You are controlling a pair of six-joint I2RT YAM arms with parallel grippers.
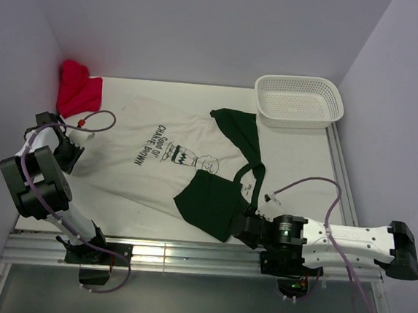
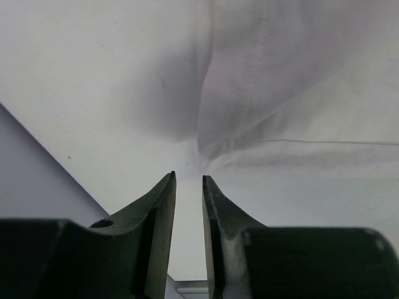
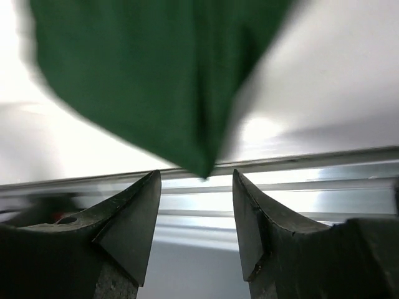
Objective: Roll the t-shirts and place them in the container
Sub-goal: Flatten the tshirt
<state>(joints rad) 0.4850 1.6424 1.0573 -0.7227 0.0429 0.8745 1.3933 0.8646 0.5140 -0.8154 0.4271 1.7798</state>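
Note:
An off-white t-shirt (image 1: 158,148) with dark lettering and a small cartoon lies spread flat across the table. Its dark green sleeves and collar lie at its right side, one sleeve running back toward the basket. My left gripper (image 1: 69,160) sits at the white shirt's bottom hem. In the left wrist view it (image 2: 188,177) is open by a narrow gap with nothing between the fingers, and the corner of that hem (image 2: 249,87) lies just ahead. My right gripper (image 1: 235,230) (image 3: 196,174) is open at the corner of the near green sleeve, which hangs free just past the tips.
A red cloth (image 1: 77,90) is bunched in the back left corner. A white perforated basket (image 1: 299,100) stands at the back right. A metal rail (image 1: 186,253) runs along the table's near edge, right below the right gripper. Walls close in both sides.

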